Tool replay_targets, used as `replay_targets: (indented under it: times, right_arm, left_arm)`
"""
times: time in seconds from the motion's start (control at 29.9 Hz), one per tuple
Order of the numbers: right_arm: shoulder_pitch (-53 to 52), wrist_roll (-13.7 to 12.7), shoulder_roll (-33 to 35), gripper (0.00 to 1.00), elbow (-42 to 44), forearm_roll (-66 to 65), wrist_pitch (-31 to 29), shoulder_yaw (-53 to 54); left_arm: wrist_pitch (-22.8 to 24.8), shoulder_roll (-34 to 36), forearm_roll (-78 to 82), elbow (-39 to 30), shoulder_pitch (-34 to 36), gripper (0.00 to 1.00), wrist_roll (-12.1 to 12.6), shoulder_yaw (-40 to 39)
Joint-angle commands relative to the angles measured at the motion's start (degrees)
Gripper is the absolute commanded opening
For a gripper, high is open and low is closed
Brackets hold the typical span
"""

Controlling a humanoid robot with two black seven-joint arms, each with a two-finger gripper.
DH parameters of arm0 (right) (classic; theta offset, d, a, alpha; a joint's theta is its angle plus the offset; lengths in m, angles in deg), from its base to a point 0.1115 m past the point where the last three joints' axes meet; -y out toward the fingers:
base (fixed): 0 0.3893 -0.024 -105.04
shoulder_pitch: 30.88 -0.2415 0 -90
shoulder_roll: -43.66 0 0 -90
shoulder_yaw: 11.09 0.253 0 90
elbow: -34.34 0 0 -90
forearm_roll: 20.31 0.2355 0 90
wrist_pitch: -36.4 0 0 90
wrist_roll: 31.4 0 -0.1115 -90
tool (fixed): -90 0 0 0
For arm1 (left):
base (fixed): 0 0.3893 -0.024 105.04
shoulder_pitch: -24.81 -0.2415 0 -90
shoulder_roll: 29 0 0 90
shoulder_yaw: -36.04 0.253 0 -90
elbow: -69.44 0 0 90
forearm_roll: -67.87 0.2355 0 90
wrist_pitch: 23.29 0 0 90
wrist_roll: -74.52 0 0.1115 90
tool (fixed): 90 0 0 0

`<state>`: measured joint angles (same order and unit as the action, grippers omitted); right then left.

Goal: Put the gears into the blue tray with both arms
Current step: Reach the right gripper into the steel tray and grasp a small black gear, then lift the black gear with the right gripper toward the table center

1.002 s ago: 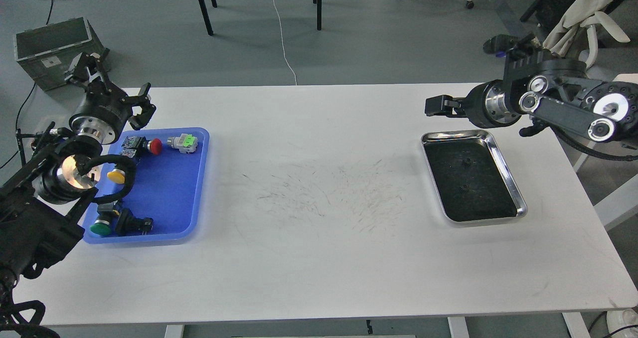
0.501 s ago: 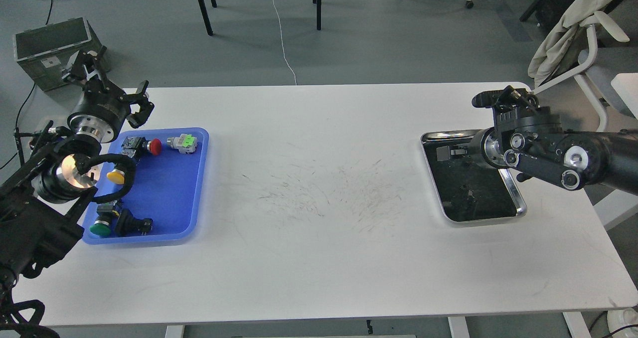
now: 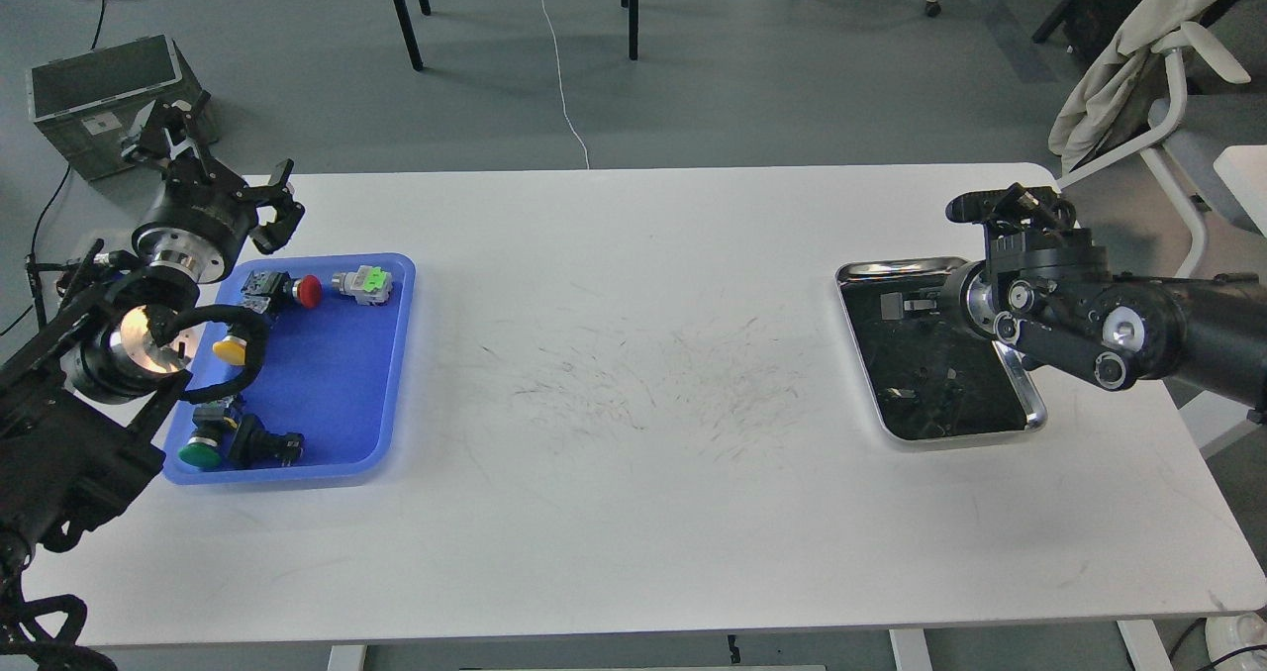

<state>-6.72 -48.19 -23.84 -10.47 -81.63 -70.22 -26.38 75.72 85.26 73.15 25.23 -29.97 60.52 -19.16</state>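
While both arms sit at opposite ends of the white desk [image 3: 633, 513], the wide middle stretch between the two trays lies bare apart from faint scuff marks. The blue tray [image 3: 337, 374] sits near the desk's left edge, long side running front to back. Inside it: a red-capped switch [image 3: 297, 290] and a green-and-grey switch [image 3: 363, 282] along the far rim, a yellow-capped one [image 3: 231, 350] by the left rim, a green-capped one [image 3: 201, 450] and a black switch body [image 3: 262, 445] at the near left corner. Centre and right part of the tray floor show plain blue.

The left tool [image 3: 275, 208] hangs over the desk just past the tray's far left corner, claw fingers spread apart, gripping nothing. Left arm links and cable overlap the tray's left rim.

The steel tray [image 3: 1020, 394] with black liner sits toward the right end, well apart from the blue tray, with a desk margin around it. The right tool [image 3: 901, 306] reaches in from the right, low over the far part of the liner; dark on dark, can't tell if its fingers are apart or together. The right arm covers the tray's right rim at the far corner.

Gears: small dark bits show on the liner, one around [image 3: 948, 374], too small to confirm teeth; none visible in the blue tray.
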Motion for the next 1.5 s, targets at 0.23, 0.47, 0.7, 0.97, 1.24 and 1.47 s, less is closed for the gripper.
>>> replay_targets:
  times: [0.23, 0.47, 0.7, 0.97, 1.24, 1.47]
  right_arm:
    - [1.4, 0.4, -0.4, 0.79, 1.5, 0.0, 1.3, 0.0]
    - [1.8, 0.4, -0.5, 0.76, 1.8, 0.1, 1.9, 0.2]
    - [2.6, 0.7, -1.7, 0.69, 2.5, 0.1, 2.7, 0.2]
    - [2.9, 1.1, -1.8, 0.57, 2.8, 0.1, 3.3, 0.2]
    - [3.8, 1.3, -1.8, 0.46, 2.8, 0.1, 4.7, 0.1]
    - [3.8, 2.2, -1.8, 0.23, 2.7, 0.1, 4.8, 0.0]
  left_arm:
    - [0.0, 0.1, 0.0, 0.0, -0.1, 0.98, -0.1, 0.0]
    - [0.1, 0.5, 0.0, 0.0, -0.1, 0.98, -0.1, 0.0]
    - [0.1, 0.6, 0.0, 0.0, -0.1, 0.98, -0.1, 0.0]
    - [0.1, 1.1, 0.0, 0.0, -0.1, 0.98, -0.1, 0.1]
    - [0.1, 1.4, 0.0, 0.0, -0.4, 0.98, -0.1, 0.0]
    - [0.1, 1.4, 0.0, 0.0, -0.6, 0.98, -0.1, 0.1]
